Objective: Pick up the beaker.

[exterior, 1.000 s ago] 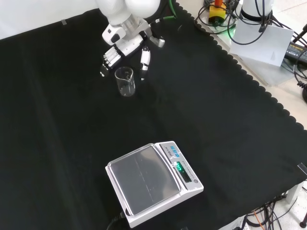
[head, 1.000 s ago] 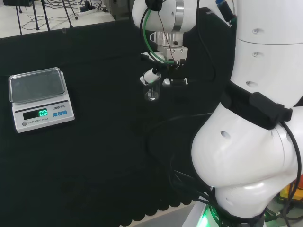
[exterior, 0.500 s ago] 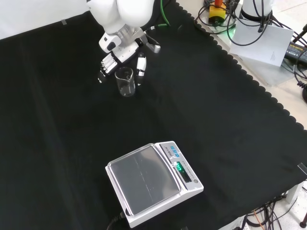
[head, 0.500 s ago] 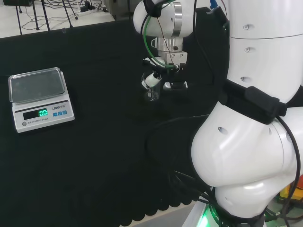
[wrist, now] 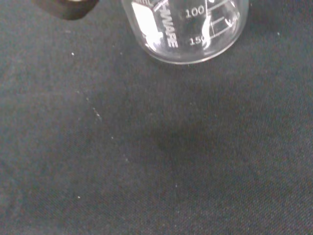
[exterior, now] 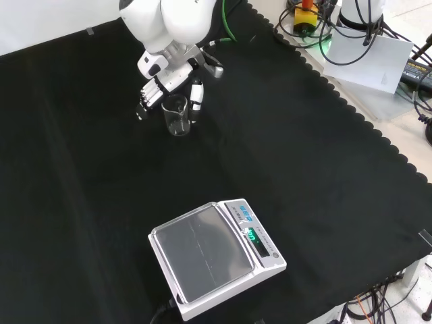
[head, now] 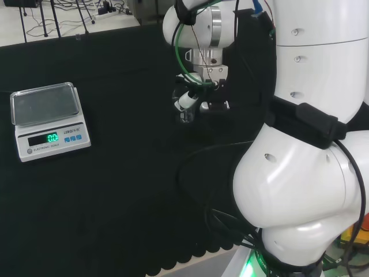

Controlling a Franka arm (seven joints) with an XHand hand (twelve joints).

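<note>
Front view, near to far. Scale [exterior: 214,258] sits at the near part of the black cloth [exterior: 324,169], platform bare, green digits lit on its panel. Well apart from it, farther up the cloth, the beaker [exterior: 176,115] stands upright on the cloth; clear glass, looks empty. Hand [exterior: 165,88] is directly behind and above the beaker, coming down from the white arm [exterior: 165,20]. Fingers [exterior: 145,101] hang to the left of the beaker, thumb [exterior: 196,98] to its right; both lie close beside the glass, spread apart w/ the beaker between them. Contact w/ the glass: cannot tell. Fingers roughly straight, not curled round it.

Head view: scale [head: 49,118] at left, beaker [head: 185,116] near centre, mostly covered by the hand [head: 193,98]; base of beaker appears to rest on the cloth.

Wrist view: beaker [wrist: 188,29] close up, printed graduation marks visible, base on cloth. A dark fingertip [wrist: 66,7] shows beside it, gap between the two.
</note>
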